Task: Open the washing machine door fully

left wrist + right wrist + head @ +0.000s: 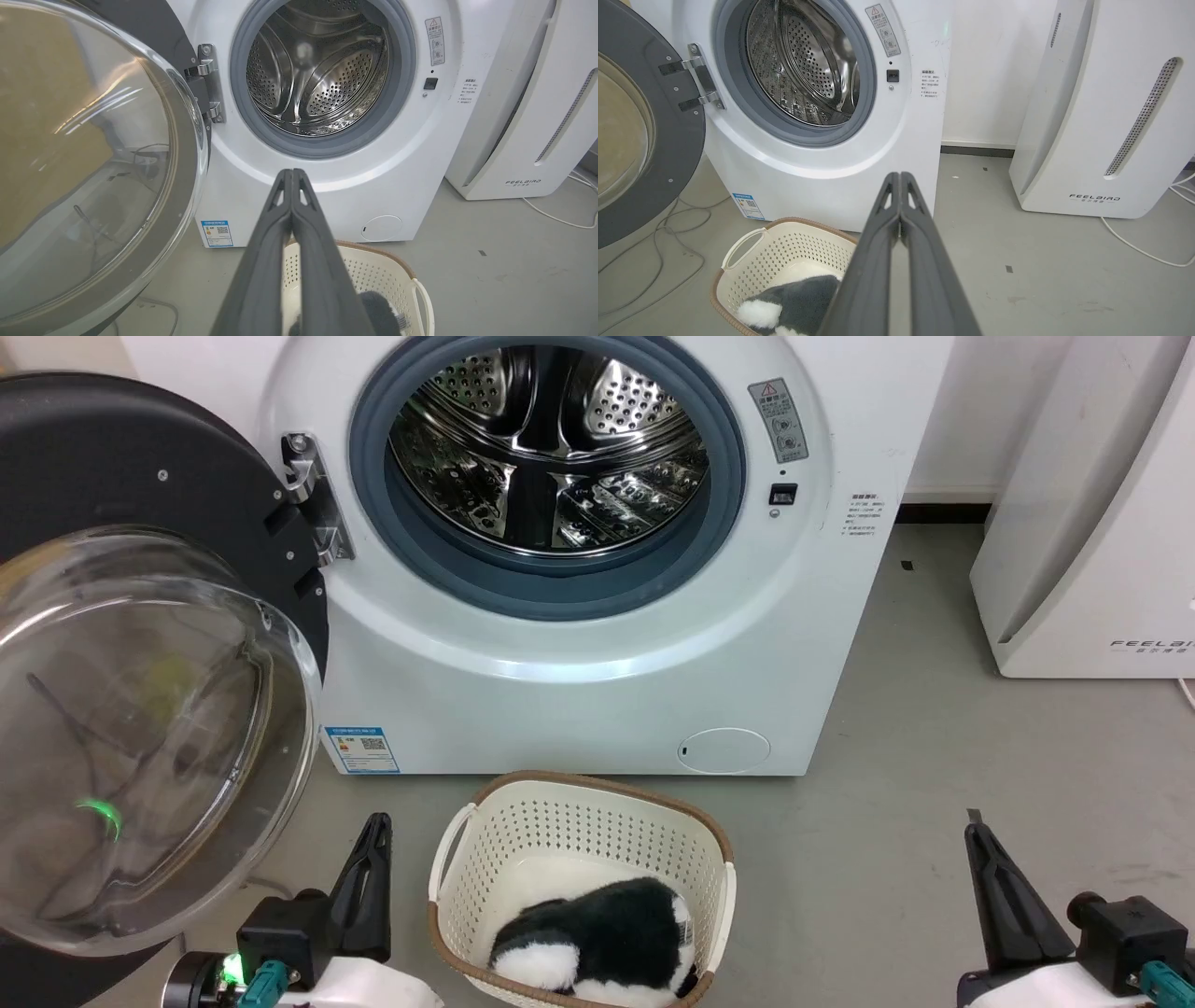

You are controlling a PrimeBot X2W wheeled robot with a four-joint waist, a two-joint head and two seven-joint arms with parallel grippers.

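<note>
You are likely finishing: the washing machine door (pixel 140 663) is hanging wide open left of the washing machine (pixel 579 709), while the left gripper (pixel 377 828) and right gripper (pixel 976 828) are sitting closed and empty, needing only a retreat.

Long dark tapered fingers (pixel 261 261), black wrist blocks (pixel 280 933), teal connectors (pixel 264 982), white forearms (pixel 373 989)

The washing machine (pixel 597 700) mouth lies unblocked; the basket (pixel 597 831) crowds the floor below.

Cream perforated laundry basket (pixel 579 826) on grey floor (pixel 934 821), black-and-white plush toy (pixel 607 929) lying inside; white FEELAIRD appliance (pixel 1092 541) standing well apart, right.
</note>
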